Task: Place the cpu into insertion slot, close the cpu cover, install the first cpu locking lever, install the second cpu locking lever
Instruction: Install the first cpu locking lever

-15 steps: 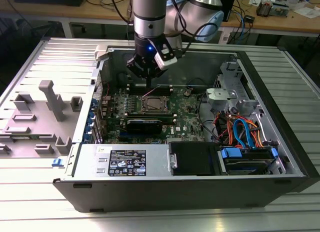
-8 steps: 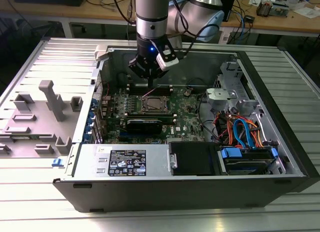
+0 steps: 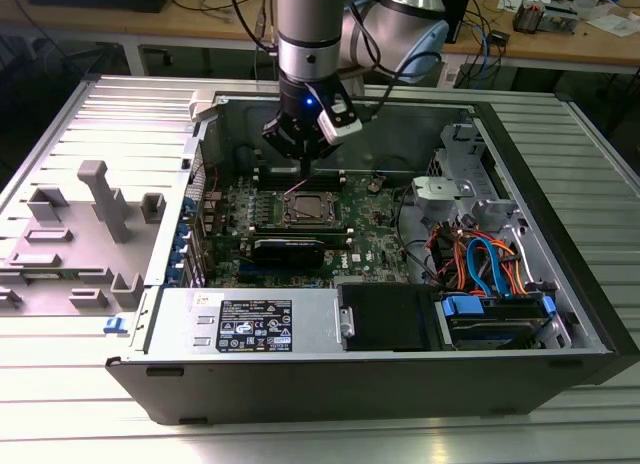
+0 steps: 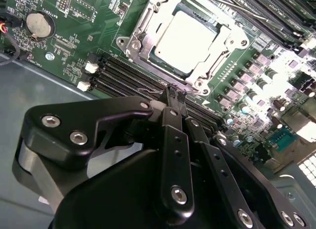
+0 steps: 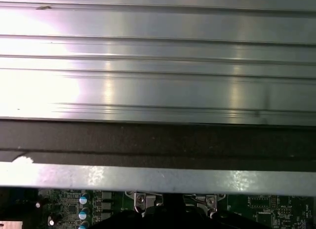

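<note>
Lying just beyond tool [image 4: 176,95]: cpu [image 4: 185,39]

cpu [image 4: 185,39]: dull silver square, seated flat in slot.
insertion slot [image 4: 132,45]: silver-rimmed, occupied.
cpu cover [image 4: 148,21]: silvery frame, down flat around chip.

Nothing legible anywhere, only unreadably small print on the black label [image 3: 255,326] atop the power supply casing [image 3: 312,322] and faint white silkscreen marks on the green motherboard [image 4: 106,17] near the coin cell battery [image 4: 39,24].
</note>
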`<state>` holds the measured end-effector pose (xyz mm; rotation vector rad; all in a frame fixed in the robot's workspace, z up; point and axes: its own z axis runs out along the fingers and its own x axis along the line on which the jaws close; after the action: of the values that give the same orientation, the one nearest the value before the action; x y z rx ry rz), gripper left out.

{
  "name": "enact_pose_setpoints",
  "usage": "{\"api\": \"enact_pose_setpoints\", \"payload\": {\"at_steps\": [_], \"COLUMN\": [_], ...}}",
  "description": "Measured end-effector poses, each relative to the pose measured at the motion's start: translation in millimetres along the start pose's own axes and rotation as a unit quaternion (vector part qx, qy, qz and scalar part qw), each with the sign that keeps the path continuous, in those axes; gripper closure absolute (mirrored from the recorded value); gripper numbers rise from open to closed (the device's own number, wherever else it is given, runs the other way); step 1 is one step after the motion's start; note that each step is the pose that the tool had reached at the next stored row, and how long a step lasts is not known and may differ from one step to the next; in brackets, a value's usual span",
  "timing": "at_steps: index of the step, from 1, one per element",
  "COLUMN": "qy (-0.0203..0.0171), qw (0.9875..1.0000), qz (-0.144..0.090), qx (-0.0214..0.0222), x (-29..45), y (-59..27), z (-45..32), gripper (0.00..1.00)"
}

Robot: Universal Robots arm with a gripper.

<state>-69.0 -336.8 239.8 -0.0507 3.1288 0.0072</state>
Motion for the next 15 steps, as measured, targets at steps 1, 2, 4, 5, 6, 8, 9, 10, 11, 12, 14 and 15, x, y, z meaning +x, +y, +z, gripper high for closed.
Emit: {"api": "enact_pose_setpoints", "payload": {"at_steps": [1,2,4,5,6,8,9,10,11,12,14,15], "qy": [0.0,0.0,0.0,0.0,0.0001,0.0,0.0,0.0,0.0,0.0,0.0001,0.0], "qw": [1.0,1.0,1.0,1.0,1.0,1.0,1.0,1.0,1.0,1.0,1.0,1.0], "qz": [0.0,0.0,0.0,0.0,0.0,0.0,0.0,0.0,0.0,0.0,0.0,0.0], "qx": [-0.0001,0.0,0.0001,0.0001,0.0001,0.0,0.0,0.0,0.0,0.0,0.0001,0.0], "x": [0.0,0.0,0.0,0.0,0.0,-0.1,-0.4,-0.9,-1.4,-2.2,-3.7,-4.6], "y": [0.1,0.1,0.8,2.0,2.7,4.3,4.9,5.2,5.4,5.6,6.2,6.5], "z": [0.5,0.8,1.5,1.8,2.0,2.5,3.1,3.7,4.2,4.7,5.5,6.0], "gripper": [0.89,0.89,0.89,0.89,0.89,0.89,0.89,0.89,0.89,0.89,0.89,0.89]}}
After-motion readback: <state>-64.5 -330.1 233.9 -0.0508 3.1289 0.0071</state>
